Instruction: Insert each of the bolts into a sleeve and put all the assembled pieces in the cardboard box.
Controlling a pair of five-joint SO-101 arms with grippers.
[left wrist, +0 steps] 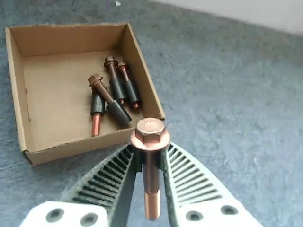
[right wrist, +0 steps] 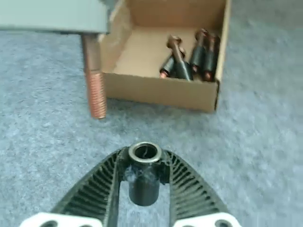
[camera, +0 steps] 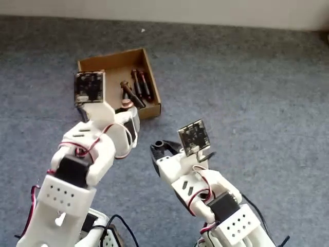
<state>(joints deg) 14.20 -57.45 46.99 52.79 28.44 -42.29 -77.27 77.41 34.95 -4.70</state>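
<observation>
The high view looks steeply down on the box [camera: 115, 64] from well above. The left wrist view looks past the left gripper [left wrist: 150, 153] into the box from close above. The right wrist view, lower and farther back, faces the box's side past the right gripper [right wrist: 144, 161]. All three views share the box.

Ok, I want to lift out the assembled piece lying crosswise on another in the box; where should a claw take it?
Probably by its black sleeve, the thickest part, straight down from above, closing across its length. It lies on top of another piece, and the cardboard box walls block a sideways approach.
</observation>
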